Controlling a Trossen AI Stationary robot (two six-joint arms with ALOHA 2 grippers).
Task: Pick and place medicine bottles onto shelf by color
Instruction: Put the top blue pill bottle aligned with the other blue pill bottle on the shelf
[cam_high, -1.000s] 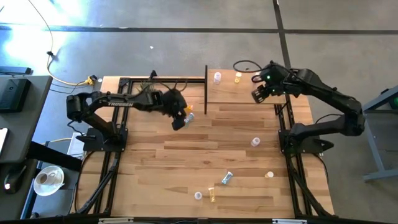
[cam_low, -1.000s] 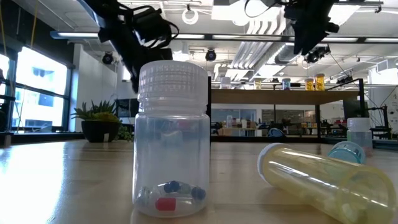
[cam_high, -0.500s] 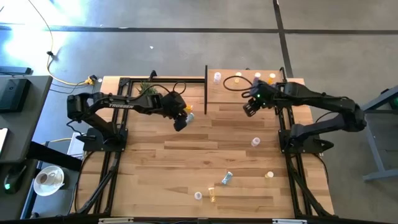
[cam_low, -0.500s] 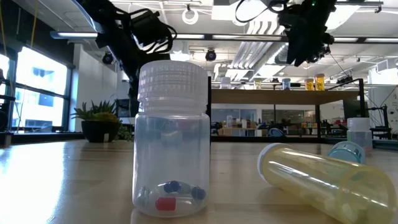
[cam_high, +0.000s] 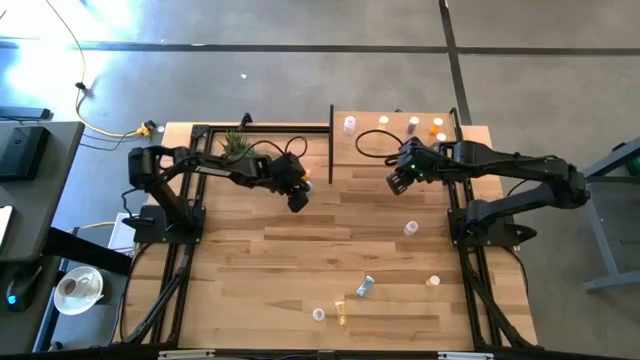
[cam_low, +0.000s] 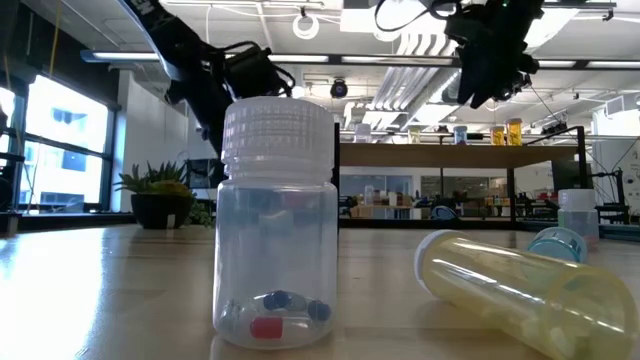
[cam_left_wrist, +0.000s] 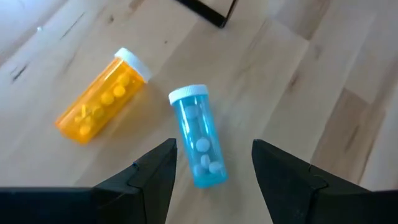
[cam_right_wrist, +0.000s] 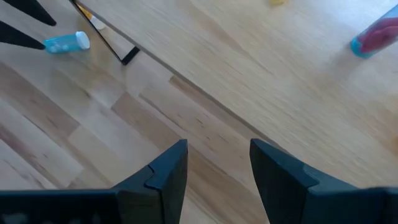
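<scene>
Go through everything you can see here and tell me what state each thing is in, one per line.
Blue bottle: lying on its side, capped, between the left tool's fingers.
Orange bottle: lying on its side, capped.
Clear bottle: upright, capped.
Yellow bottle: on its side.
Left tool: open, empty.
Right tool: open, empty, in front of the shelf.

An orange bottle (cam_left_wrist: 102, 93) and a blue bottle (cam_left_wrist: 200, 135) lie side by side near the shelf (cam_high: 370, 150), which carries upright bottles (cam_high: 413, 122).

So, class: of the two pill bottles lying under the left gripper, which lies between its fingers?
The blue white-capped bottle; the orange bottle lies off to one side.
</scene>
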